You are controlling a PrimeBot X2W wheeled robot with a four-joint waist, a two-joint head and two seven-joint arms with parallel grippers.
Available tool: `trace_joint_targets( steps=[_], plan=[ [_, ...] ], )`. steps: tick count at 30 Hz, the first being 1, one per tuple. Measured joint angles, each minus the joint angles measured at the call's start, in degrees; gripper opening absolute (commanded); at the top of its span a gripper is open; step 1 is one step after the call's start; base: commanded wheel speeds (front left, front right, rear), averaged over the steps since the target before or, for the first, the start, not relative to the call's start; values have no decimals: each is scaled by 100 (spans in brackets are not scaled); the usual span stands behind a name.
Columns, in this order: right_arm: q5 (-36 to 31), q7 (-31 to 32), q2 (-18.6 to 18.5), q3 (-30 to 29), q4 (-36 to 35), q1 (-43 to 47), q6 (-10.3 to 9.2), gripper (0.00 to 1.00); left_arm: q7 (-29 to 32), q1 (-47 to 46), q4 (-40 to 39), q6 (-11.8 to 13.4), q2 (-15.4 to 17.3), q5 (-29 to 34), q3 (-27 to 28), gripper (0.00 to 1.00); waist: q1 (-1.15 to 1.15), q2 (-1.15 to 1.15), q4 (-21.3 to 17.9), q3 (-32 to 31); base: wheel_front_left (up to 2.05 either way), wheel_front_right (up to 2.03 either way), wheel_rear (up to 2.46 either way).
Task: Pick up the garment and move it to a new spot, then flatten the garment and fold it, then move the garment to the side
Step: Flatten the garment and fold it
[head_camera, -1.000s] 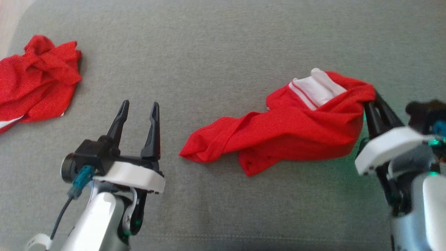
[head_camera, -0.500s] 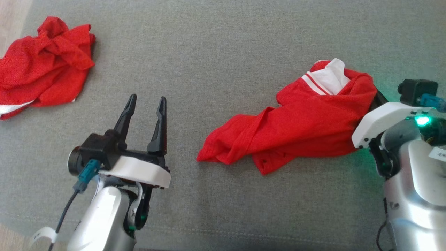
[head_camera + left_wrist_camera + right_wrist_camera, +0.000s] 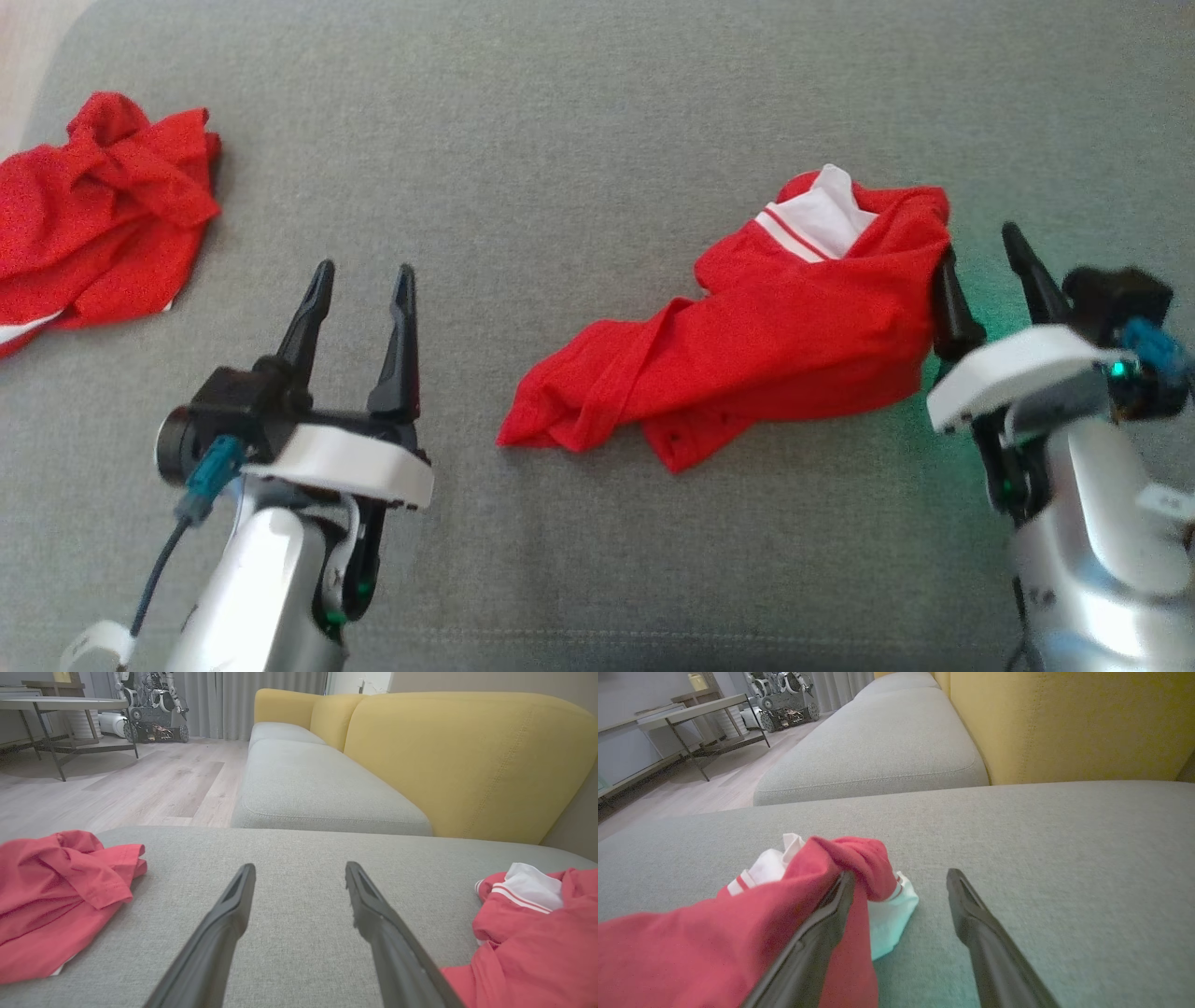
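The garment is a red shirt with a white collar, lying crumpled on the grey cushion right of centre. My right gripper stands open at its right edge. One finger touches the red cloth; the other finger is over bare cushion. My left gripper is open with nothing between its fingers, well left of the garment and low over the cushion. In the left wrist view the left gripper points along the cushion.
A second crumpled red garment lies at the cushion's far left. Beyond are a yellow sofa back, another grey seat cushion, wooden floor, a table and another robot.
My right gripper has gone from shut on the garment's right edge to open, and the garment has settled on the cushion. The head view has shifted. The left gripper stays open.
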Motion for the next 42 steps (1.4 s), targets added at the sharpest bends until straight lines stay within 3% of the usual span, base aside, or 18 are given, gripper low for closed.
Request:
trace_joint_targets(
  steps=[20,26,42],
  plan=[
    [-312,156,121,99,-2791,1859,0,100,21,776,-97,118,191,58,59,100,0,0,-391,-674,0,0,0],
    [-309,318,214,203,-3070,2363,0,100,111,1006,-198,169,225,58,38,100,0,0,-429,-825,0,0,0],
    [-287,414,234,199,-3160,2415,0,100,162,1090,-268,213,245,57,-11,100,0,0,-417,-806,0,0,0]
  ],
)
